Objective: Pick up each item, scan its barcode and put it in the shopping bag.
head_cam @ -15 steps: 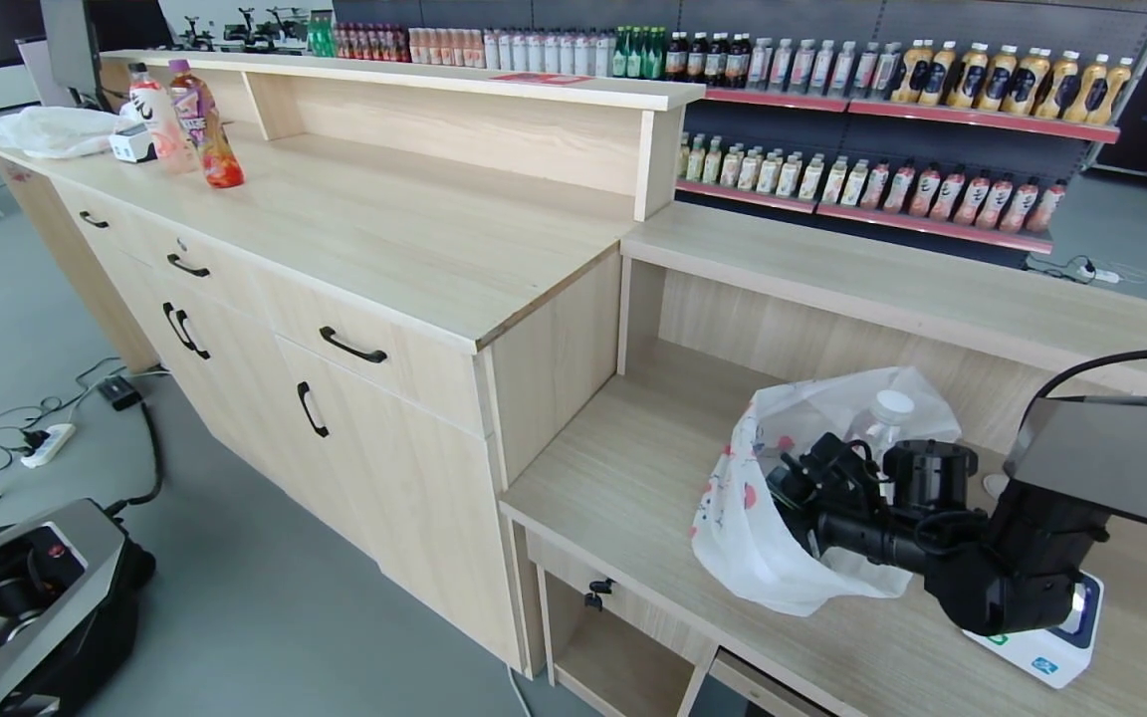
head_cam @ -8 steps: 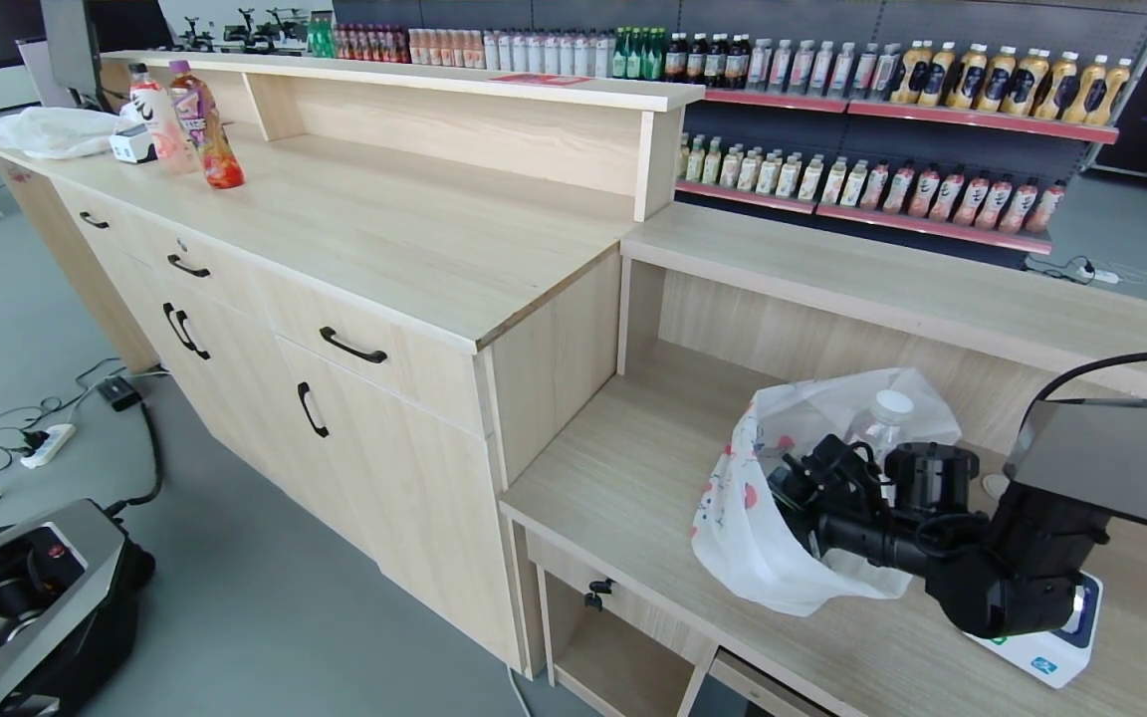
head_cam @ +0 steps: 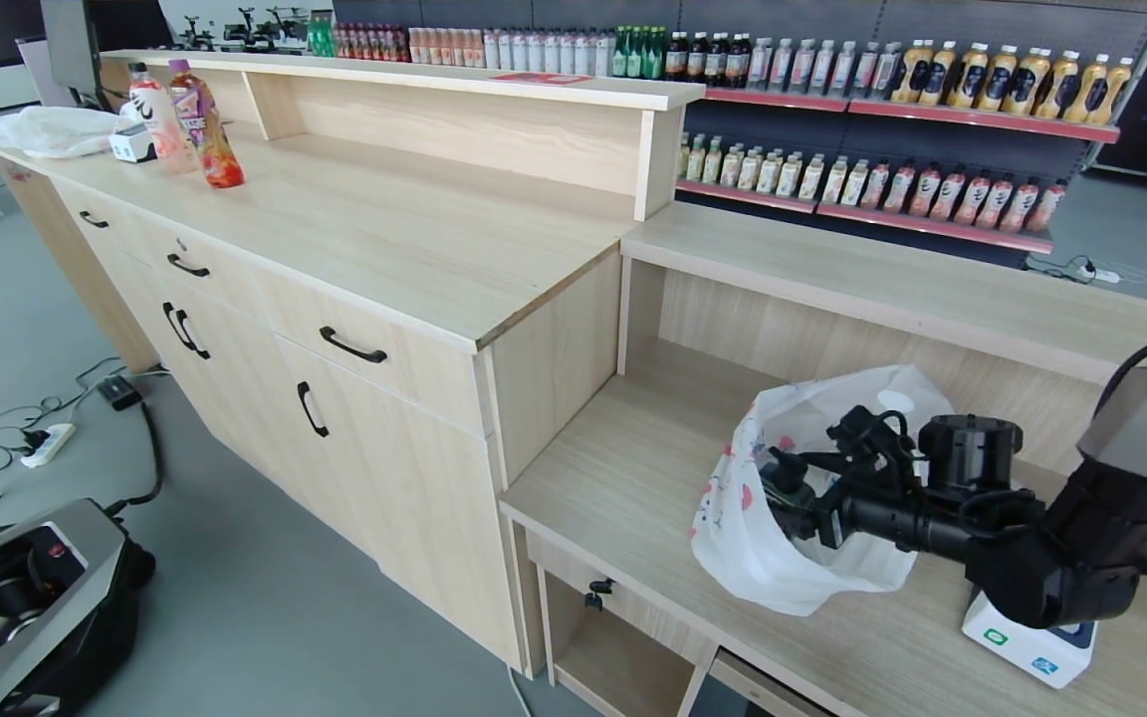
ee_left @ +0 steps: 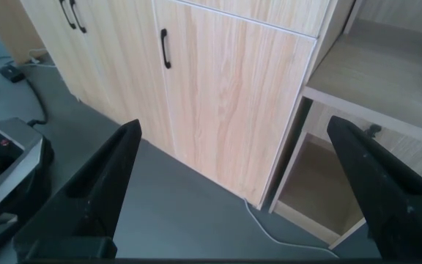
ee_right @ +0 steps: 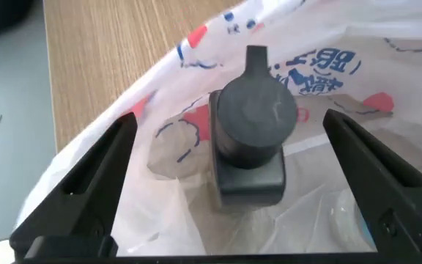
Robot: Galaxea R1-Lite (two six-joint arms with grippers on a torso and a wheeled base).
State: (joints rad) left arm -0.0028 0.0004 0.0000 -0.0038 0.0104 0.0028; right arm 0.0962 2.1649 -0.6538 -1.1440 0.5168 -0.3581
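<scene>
left gripper (ee_left: 234,126): hanging high over the grey floor (ee_left: 182,213), right in front of the cabinet (ee_left: 226,88). Fingers spread wide, nothing between them.

scanner (head_cam: 1027,642): little white box at the near edge of the desk (head_cam: 633,468), roughly 4 o'clock from the bag, partly tucked under the right arm.

right gripper (head_cam: 793,488): comes in from the 3 o'clock side and is poked into the mouth of the bag. In the wrist view the fingers (ee_right: 86,191) are well apart and not touching anything.

bag (head_cam: 802,558): white plastic with red and blue print, sitting on the desk with its mouth open.

dark item (ee_right: 251,139): round top on a boxy base. It lies inside the bag, between the spread fingers with a gap on each side. Can't tell what it actually is.

counter (head_cam: 384,229): long and pale, running off toward 10 o'clock.

bottles (head_cam: 203,124): two, upright at the far end of the counter, with a small white box (head_cam: 132,144) and a second white bag (head_cam: 51,129) just beside them.

shelves (head_cam: 882,110): at 1 o'clock in the back, rows of drinks.
</scene>
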